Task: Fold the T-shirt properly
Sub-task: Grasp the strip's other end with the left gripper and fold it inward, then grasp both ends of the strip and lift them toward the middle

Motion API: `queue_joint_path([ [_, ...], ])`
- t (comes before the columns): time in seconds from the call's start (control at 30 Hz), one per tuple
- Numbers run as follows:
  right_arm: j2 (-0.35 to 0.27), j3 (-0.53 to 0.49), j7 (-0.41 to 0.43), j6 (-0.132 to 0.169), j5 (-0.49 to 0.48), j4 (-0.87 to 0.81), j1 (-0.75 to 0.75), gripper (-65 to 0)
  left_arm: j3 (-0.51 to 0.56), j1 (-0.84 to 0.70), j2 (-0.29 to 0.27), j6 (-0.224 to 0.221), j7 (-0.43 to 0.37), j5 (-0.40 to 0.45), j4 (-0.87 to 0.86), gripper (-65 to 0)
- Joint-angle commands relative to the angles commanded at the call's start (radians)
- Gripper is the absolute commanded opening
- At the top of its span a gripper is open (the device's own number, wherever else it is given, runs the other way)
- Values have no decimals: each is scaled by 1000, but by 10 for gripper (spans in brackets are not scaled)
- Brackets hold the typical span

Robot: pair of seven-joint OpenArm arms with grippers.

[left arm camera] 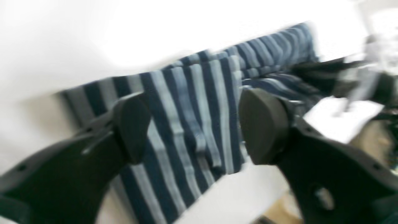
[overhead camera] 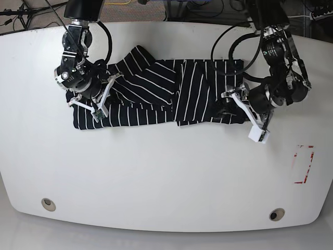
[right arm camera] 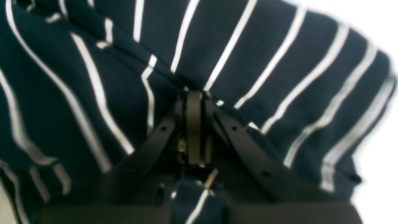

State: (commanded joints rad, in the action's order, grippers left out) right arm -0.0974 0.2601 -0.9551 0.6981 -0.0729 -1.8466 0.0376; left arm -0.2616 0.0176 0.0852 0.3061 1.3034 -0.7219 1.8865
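Starting at the left of the base view, my right hand (overhead camera: 96,87) sits low over the left end of the T-shirt (overhead camera: 156,96); in the right wrist view that hand (right arm camera: 194,99) is clenched tight, its two black fingers (right arm camera: 194,124) pressed together with a pinch of the dark striped cloth caught at their tips, more striped fabric bunched and creased all around them; a strip of the same cloth shows below, between the hand's arms. Moving along, the T-shirt lies across the upper middle of the white worktop (overhead camera: 166,177) as a long flat band, folded over on itself, one flap overlapping near the centre and a corner poking up toward the far edge. On to the right end: my left hand (overhead camera: 229,101) is raised well above the shirt's right edge; the left wrist view, blurred, shows that hand (left arm camera: 194,124) released, its two dark pads (left arm camera: 264,124) spread wide apart with the striped cloth (left arm camera: 192,118) lying between and beyond them, nothing gripped. Furthest right, a red outlined mark (overhead camera: 304,164) sits on the worktop, well apart from the shirt.
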Motion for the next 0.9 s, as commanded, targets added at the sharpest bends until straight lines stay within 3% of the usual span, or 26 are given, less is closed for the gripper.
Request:
queue_joint_path([
  [0.13, 37, 6, -146, 0, 6, -109, -51, -595, 3, -20, 44, 0, -74, 52, -78, -531],
  [0.2, 40, 9, -196, 0, 2, -129, -68, -525, 3, -26, 48, 6, -92, 60, -109, -568],
  [0.4, 87, 178, -284, 0, -78, -149, -123, -252, 0, -26, 46, 66, -100, 83, -207, -572],
  [0.57, 84, 325, -319, 0, -209, -106, -167, -98, 5, -26, 44, 69, -118, 137, -244, -574],
  [0.7, 38, 423, -356, 0, -311, -44, -199, -46, 6, -29, 43, 69, -137, 167, -250, -569],
  [0.9, -72, 545, -371, 0, -529, 192, -230, -44, 6, -40, 49, 69, -140, 181, -321, -569],
])
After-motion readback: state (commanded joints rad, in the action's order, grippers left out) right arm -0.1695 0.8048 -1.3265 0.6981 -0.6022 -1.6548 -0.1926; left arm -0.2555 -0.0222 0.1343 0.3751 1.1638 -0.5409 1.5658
